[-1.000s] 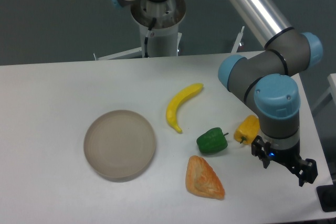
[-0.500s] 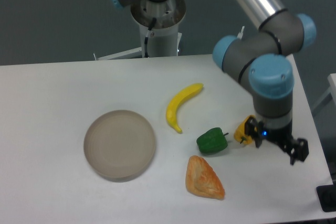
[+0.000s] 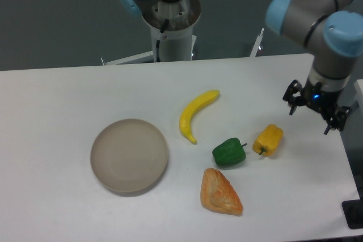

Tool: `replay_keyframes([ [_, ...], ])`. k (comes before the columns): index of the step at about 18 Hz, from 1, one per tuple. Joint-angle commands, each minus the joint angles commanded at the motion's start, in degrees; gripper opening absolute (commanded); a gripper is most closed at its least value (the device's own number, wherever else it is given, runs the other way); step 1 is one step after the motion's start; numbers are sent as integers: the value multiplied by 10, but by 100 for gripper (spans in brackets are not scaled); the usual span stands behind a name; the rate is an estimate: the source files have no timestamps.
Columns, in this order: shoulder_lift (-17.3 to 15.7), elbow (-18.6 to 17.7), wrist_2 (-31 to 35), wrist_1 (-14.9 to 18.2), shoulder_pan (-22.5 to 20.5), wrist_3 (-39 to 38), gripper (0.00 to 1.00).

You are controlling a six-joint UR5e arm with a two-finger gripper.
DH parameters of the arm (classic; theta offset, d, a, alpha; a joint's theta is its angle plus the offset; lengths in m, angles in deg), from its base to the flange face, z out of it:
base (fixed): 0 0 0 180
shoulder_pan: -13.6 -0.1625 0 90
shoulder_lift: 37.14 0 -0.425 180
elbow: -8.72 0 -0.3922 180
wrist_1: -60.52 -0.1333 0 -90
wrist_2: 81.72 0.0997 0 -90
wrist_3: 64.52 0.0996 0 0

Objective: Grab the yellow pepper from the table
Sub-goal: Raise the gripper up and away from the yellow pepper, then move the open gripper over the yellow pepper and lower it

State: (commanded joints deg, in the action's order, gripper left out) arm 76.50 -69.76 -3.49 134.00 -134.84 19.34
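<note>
- Your gripper (image 3: 315,113) has moved level toward the back of the table over the last second: a second ago it hung high above the table, to the front right of the yellow pepper (image 3: 268,139), half a second ago it was still high up, only blocking your view of part of it, and now it sits above and to the right, well apart from the pepper, near the tabletop's (image 3: 57,117) right edge.
- Its fingers stand apart with nothing between them; no grasp has been made.
- The yellow pepper lies on the tabletop in much the same spot as before, on its side with its dark stem pointing toward the lower left. With the arm pulled back you now see it whole.
- For the task, this reads as a reset rather than progress: in my judgement you have to bring the gripper over the pepper and descend before any pickup.
- The green pepper (image 3: 229,152) sits just beside the yellow one on its left, close to the stem end. A finger coming down on that side risks nudging it, so closing across the pepper's other axis looks safer.
- The orange-tan pastry (image 3: 220,192) lies lower left, near the green pepper but clear of your target.
- The banana (image 3: 194,113) and the round grey plate (image 3: 129,156) are further left, well apart from the pepper and out of your way.
- The right side of the pepper is open, with bare tabletop between it and the gripper.
</note>
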Motion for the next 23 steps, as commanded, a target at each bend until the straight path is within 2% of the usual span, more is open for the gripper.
replay_keyframes([
  [2, -2, -26, -4, -9, 0, -1, 100],
  [6, -1, -50, -14, -16, 1, -38, 100],
  [11, 5, -85, -16, -95, 7, -62, 100],
  [12, 2, -104, -16, -107, 8, -62, 100],
  [17, 0, -134, -15, -136, 10, -55, 100],
  [19, -1, -158, -13, -179, 11, -51, 100],
  [20, 0, -168, -12, -189, 12, -49, 100],
  [23, 0, -171, -11, -190, 19, -37, 100],
])
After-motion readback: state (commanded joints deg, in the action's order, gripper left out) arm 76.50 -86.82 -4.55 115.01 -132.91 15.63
